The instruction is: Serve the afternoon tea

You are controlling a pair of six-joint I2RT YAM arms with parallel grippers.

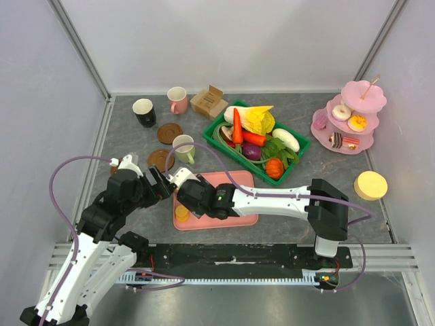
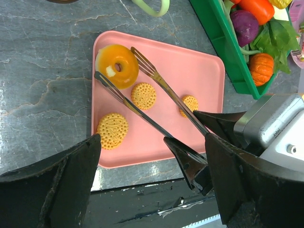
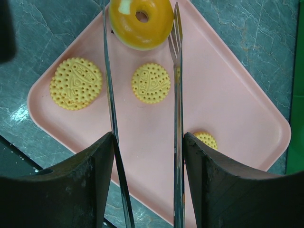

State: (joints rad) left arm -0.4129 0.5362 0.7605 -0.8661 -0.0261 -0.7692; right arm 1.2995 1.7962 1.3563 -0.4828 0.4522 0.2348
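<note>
1. Squeezing the tongs [image 3: 176,95], clamped in your right fingers [image 3: 80,190], may squirt the iced donut [image 3: 141,21] between their tips off the pink tray's [image 3: 228,95] far-left corner onto the tabletop [image 1: 326,170].
2. Left fingers [image 2: 57,190] gape, idle.

Bright, even white light from overhead; shadows are soft and faint. The pink tray [image 2: 190,76] is sharp in every view. Just off its near edge, the grey tabletop [image 2: 47,71] shows pale glare. Steel tongs [image 2: 145,66] over the tray glint. Nearer than the tray, the dark fingers [image 3: 57,190] of the right pincer [image 3: 148,137] and of the left pincer [image 2: 152,142] are blurred.
</note>
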